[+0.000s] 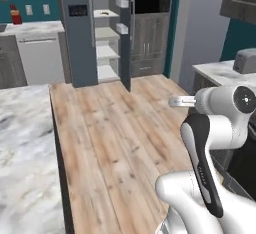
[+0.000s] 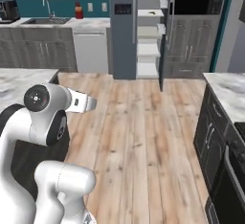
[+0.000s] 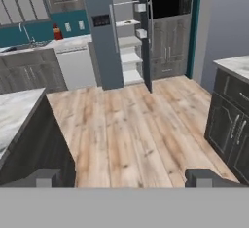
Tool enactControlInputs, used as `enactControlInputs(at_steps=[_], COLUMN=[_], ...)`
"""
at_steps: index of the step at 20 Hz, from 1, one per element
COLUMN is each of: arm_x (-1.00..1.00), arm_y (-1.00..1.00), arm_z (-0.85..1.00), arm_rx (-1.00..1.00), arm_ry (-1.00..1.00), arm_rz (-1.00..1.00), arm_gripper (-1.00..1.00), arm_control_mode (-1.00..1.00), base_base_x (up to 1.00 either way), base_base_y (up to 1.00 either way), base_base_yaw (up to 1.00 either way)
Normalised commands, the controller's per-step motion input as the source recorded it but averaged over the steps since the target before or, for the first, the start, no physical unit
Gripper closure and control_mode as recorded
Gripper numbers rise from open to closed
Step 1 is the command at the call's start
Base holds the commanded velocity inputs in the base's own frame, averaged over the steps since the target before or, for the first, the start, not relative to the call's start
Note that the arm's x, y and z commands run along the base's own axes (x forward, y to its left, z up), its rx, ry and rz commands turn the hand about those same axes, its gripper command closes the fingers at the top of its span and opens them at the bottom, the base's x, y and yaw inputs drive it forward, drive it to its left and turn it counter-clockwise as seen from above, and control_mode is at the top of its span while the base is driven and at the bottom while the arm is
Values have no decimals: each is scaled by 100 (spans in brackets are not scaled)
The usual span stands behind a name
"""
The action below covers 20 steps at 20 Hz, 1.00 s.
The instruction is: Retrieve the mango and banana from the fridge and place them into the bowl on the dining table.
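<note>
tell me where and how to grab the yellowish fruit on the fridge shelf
Judging from far off: the yellowish fruit, likely the banana, lies flat on an upper white shelf of the fridge, whose door stands open on the right. Its shape is too small to read. The open tool should probably come straight in from the front and close across the fruit's middle.

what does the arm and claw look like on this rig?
The arm is glossy white with rounded, tube-like links and dark grey to black joint sections. A round dark cap with a small centre mark sits on a joint in both base views. No loose cables show. The claw has two small dark grey blocky fingertips.
</note>
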Motion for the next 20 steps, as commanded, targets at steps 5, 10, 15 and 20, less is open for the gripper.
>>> enactControlInputs(at_steps=[5, 10, 15, 20], arm_x=[0, 0, 0, 0], arm_y=[0, 0, 0, 0], arm_z=[0, 0, 0, 0], arm_rx=[0, 0, 0, 0], arm_ry=[0, 0, 0, 0], arm_rz=[0, 0, 0, 0], arm_gripper=[-100, -100, -100, -100], arm_control_mode=[100, 100, 100, 100], base_base_x=[100, 100, 100, 100], base_base_y=[-3, -36, -44, -6], base_base_yaw=[0, -11, -17, -15])
